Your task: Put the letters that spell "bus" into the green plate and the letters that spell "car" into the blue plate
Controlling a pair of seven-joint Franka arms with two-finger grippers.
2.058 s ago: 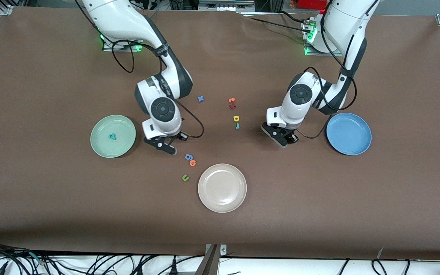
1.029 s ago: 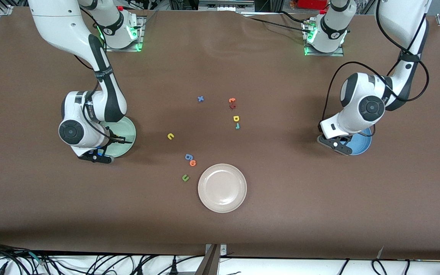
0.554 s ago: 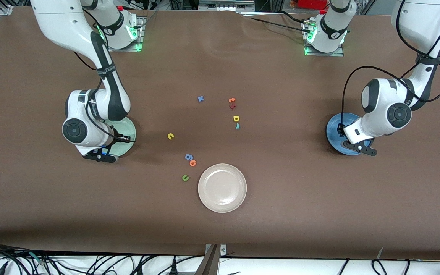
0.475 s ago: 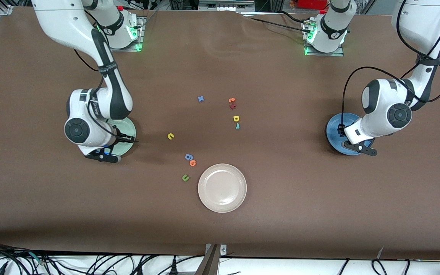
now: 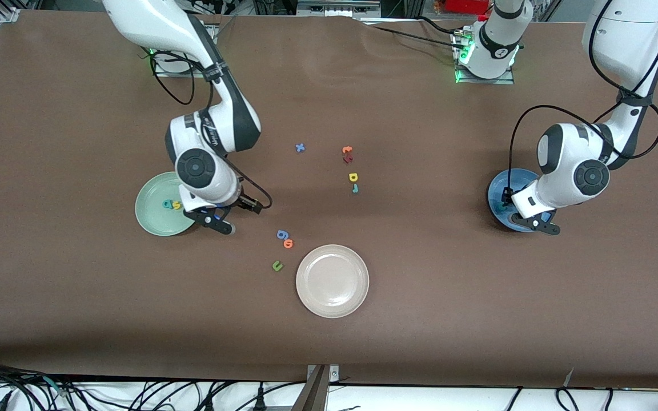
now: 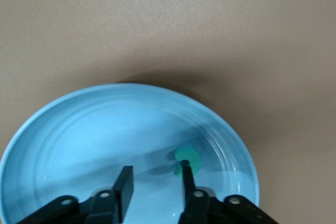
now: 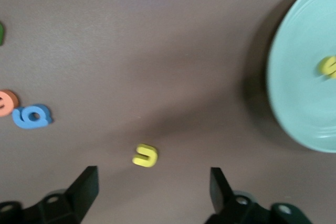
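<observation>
Right gripper (image 5: 219, 221) jaws spread wide and empty over bare table beside the green plate (image 5: 155, 220), yellow "u" (image 7: 145, 155) on the cloth right below it; teal "b" (image 5: 167, 204) and yellow "s" (image 5: 176, 205) lie in that plate. Left gripper (image 6: 153, 182) over the blue plate (image 6: 79, 129), jaws parted, teal "c" (image 6: 186, 160) lying in the plate at one fingertip. Yellow "a" (image 5: 353, 177) and teal "r" (image 5: 354, 188) sit mid-table.

We see right arm covering part of green plate (image 5: 155, 214) in front view; yellow "u" (image 7: 145, 155) hidden there, seen only in right wrist view. Left arm hides much of blue plate (image 5: 497, 194). Green plate blurred, cut by right wrist view's edge. Small letters near worktop centre too tiny to read.
</observation>
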